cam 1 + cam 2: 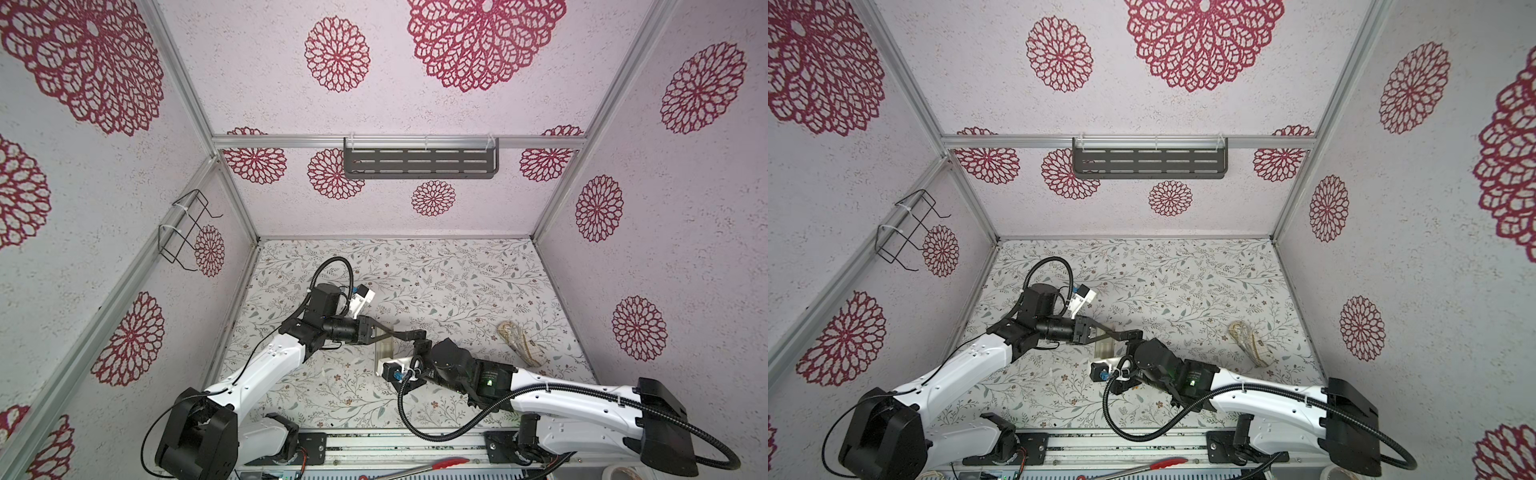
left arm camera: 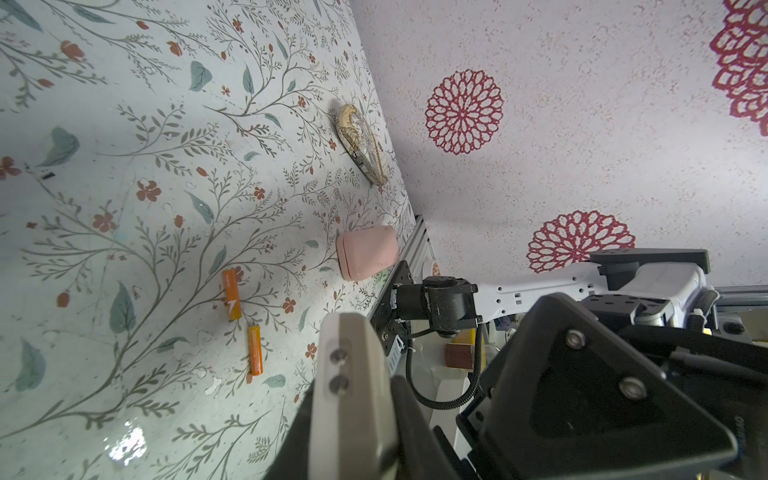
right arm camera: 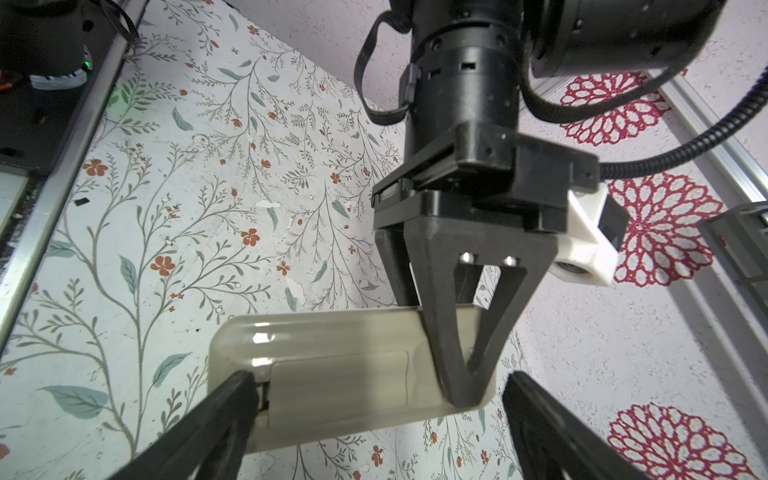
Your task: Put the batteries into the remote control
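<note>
Greyish-beige plastic, the back of the one remote control (image 3: pixel 345 365), faces the right wrist camera with its battery cover (image 3: pixel 338 388) in place. It hangs over the middle of the table (image 1: pixel 457 282), and in both top views its long axis runs roughly front to back. The left gripper (image 3: pixel 451 365) is clamped on its far end. The right gripper (image 3: pixel 380 384) stands wide apart along the remote's length, one fingertip (image 3: pixel 243 386) touching the near end by the cover's corner. Two orange batteries (image 2: pixel 231 300) lie on the table nearly end to end, close but apart, near one pink case (image 2: pixel 365 257) — one patterned pouch (image 2: pixel 363 143) lies further off.
</note>
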Controlling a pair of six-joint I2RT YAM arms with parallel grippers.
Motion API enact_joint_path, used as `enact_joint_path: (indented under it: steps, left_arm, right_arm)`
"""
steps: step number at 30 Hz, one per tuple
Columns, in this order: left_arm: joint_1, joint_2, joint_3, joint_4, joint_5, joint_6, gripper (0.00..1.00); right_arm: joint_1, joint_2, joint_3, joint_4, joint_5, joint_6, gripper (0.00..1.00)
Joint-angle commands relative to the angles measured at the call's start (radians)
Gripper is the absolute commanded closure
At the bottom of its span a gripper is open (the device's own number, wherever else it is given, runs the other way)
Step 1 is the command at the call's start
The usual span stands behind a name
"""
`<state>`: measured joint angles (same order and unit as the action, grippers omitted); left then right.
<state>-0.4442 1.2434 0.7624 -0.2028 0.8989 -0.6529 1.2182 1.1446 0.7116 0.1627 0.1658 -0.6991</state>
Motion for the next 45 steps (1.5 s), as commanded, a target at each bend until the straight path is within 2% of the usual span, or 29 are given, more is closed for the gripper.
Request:
enact_joint_path:
  steps: [1,8,13,16,24,45]
  left_arm:
    - [-0.010,0.002,0.023,0.004,0.064,-0.010,1.00]
    - [-0.010,0.002,0.021,0.003,0.061,-0.011,1.00]
    - [-0.010,0.004,0.021,0.004,0.060,-0.014,1.00]
    - [-0.008,0.002,0.020,0.003,0.057,-0.014,1.00]
    - [-0.006,0.005,0.031,-0.025,0.046,0.012,1.00]
    - [-0.017,-0.002,0.026,-0.021,0.046,0.007,1.00]
  right_arm:
    - [-0.003,0.015,0.034,0.035,0.105,-0.036,0.05]
    - [0.008,-0.018,-0.007,0.144,0.164,-0.075,0.05]
    - [0.015,-0.033,-0.014,0.160,0.163,-0.081,0.05]
    - [0.016,-0.042,-0.014,0.139,0.146,-0.075,0.05]
    - [0.018,-0.083,0.048,-0.058,-0.031,0.033,0.03]
    - [0.012,0.000,0.076,-0.092,-0.003,0.035,0.03]
